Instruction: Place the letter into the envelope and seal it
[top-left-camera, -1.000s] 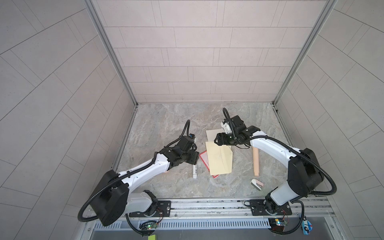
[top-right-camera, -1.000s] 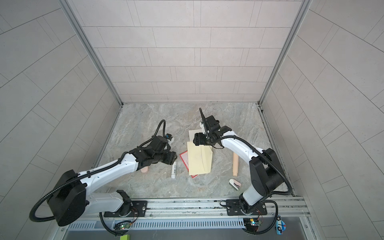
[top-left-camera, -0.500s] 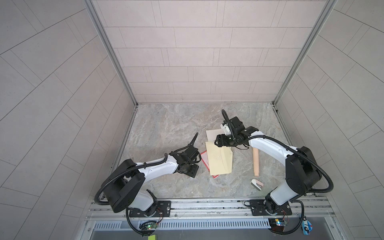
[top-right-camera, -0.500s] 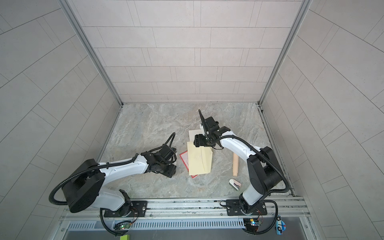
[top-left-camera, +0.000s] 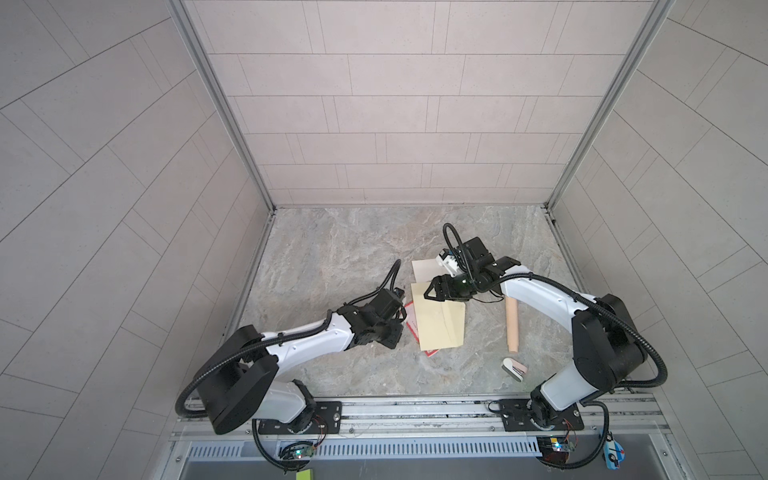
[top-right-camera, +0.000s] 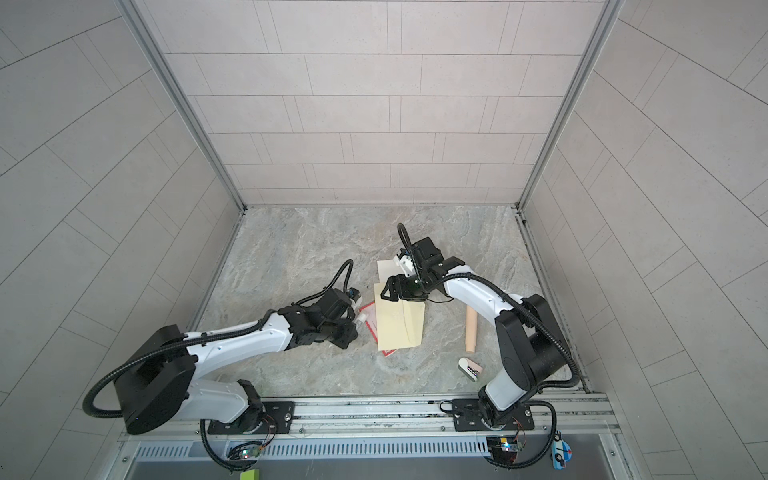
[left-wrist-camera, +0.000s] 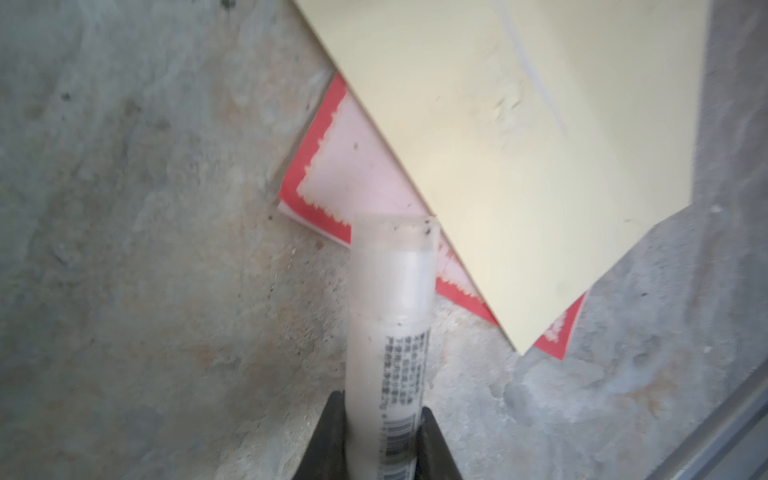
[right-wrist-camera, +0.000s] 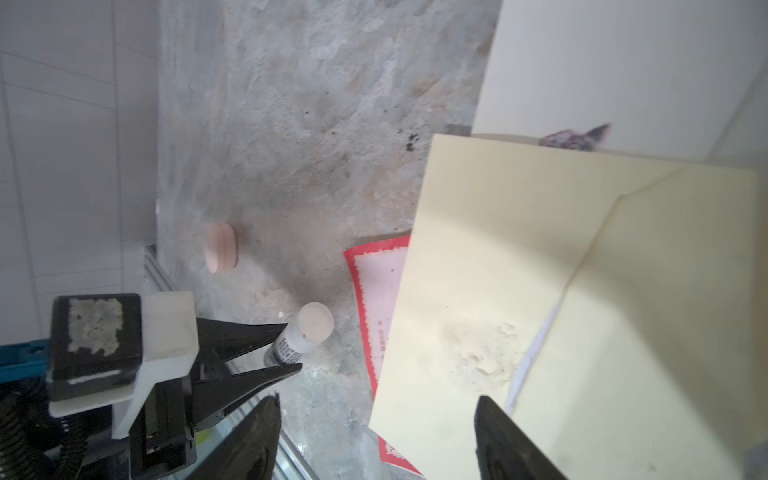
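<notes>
Counter (top-left-camera: 332, 257) is bare at left and rear, so there is open room. Left hand (left-wrist-camera: 380, 401) clenched on the glue stick (left-wrist-camera: 390, 291), its cap near the edge of the red-bordered card (left-wrist-camera: 332, 183), which pokes out from under the pale yellow paper (top-left-camera: 440, 320). Off-white envelope (top-left-camera: 424, 270) lies partly under that paper's far edge. Right hand (right-wrist-camera: 377, 399) released, jaws wide, above that edge. Wooden dowel (top-left-camera: 512, 326) lies apart, to the right.

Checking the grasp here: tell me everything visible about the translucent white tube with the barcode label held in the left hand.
The translucent white plastic glue stick is a slim cylinder with a frosted cap flecked with dark specks and a printed barcode label on its body. The left hand grips its labelled end between two black fingers; the capped end points at the red-bordered card under the pale yellow paper. Whether it touches the table is unclear.
</notes>
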